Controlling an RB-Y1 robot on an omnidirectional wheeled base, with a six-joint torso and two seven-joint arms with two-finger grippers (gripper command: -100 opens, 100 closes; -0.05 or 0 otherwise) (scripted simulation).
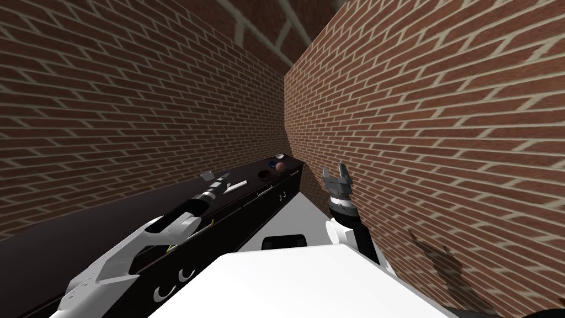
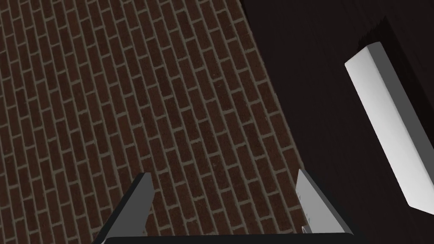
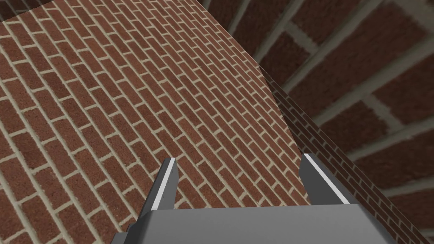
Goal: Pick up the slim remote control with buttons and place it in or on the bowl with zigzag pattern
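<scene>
A slim white bar, the remote (image 1: 234, 186), lies on the dark cabinet top (image 1: 165, 201) along the left brick wall. My left gripper (image 1: 223, 179) hovers over the cabinet just beside the remote, on its wall side. In the left wrist view the remote (image 2: 392, 127) lies outside one of the open fingers (image 2: 313, 201), and nothing is between the left gripper's (image 2: 224, 188) jaws. Several small bowls stand at the cabinet's far end, among them a dark one (image 1: 264, 175) and a bluish one (image 1: 272, 163); their patterns are too small to tell. My right gripper (image 1: 337, 175) is raised near the right wall, open and empty (image 3: 239, 178).
A small grey object (image 1: 207, 175) sits near the wall behind the left gripper, and a pinkish round thing (image 1: 280, 167) stands among the bowls. Brick walls close in on both sides and meet in a corner past the cabinet. A strip of pale floor (image 1: 300, 212) runs beside the cabinet front.
</scene>
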